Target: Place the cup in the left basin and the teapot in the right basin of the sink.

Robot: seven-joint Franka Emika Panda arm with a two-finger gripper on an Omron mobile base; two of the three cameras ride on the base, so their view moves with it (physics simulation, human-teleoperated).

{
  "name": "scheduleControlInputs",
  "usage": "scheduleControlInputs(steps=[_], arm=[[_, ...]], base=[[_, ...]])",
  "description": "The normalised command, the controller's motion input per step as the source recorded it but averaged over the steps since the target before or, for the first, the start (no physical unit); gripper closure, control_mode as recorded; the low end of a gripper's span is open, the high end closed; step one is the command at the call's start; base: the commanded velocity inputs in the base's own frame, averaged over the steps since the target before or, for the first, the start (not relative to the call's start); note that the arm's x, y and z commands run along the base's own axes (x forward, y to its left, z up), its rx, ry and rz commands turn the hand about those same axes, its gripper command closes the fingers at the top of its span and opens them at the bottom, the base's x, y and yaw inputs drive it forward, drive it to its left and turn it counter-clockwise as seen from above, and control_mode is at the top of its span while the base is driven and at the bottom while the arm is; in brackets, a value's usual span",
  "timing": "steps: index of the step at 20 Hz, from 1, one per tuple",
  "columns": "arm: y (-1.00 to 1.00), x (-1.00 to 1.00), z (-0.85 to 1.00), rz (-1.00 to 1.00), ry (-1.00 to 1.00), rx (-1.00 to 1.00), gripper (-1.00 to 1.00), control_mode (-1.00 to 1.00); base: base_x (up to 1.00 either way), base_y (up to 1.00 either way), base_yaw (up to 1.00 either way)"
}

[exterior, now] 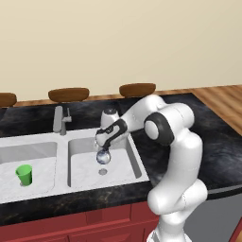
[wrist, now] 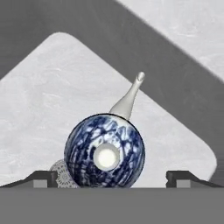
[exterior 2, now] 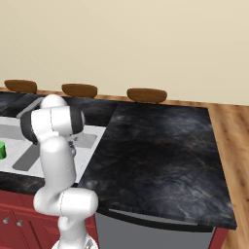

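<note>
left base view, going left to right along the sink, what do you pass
cup in the left basin → faucet → teapot in the right basin, under the open gripper

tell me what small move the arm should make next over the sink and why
Probably lift the end effector straight up. Its fingertips stand wide apart, clear of the teapot, which sits in the right basin by the drain; the cup is already in the left basin.

Glossy white rounded arm [exterior: 177,156] segments with dark joints and small dark end effector [exterior: 104,147].
</note>
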Motion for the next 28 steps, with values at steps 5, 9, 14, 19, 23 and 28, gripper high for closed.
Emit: scheduleControlInputs(steps=[5, 9, 14, 19, 23, 28], arm=[[0.0, -0.09, 0.38, 0.0, 0.0, 0.0, -1.0, -1.0], [-0.04, -0.22, 0.5, 0.0, 0.0, 0.0, -1.0, -1.0], [-0.11, -0.38, 0.45, 0.0, 0.0, 0.0, -1.0, -1.0], [-0.28, -0.54, 0.41, 0.0, 0.0, 0.02, -1.0, -1.0], [-0.44, -0.63, 0.38, 0.0, 0.0, 0.05, -1.0, -1.0], [-0.47, -0.72, 0.33, 0.0, 0.0, 0.06, -1.0, -1.0]], base=[[0.0, 0.0, 0.0], [0.0, 0.0, 0.0], [0.0, 0.0, 0.0], [0.0, 0.0, 0.0], [0.0, 0.0, 0.0], [0.0, 0.0, 0.0]])
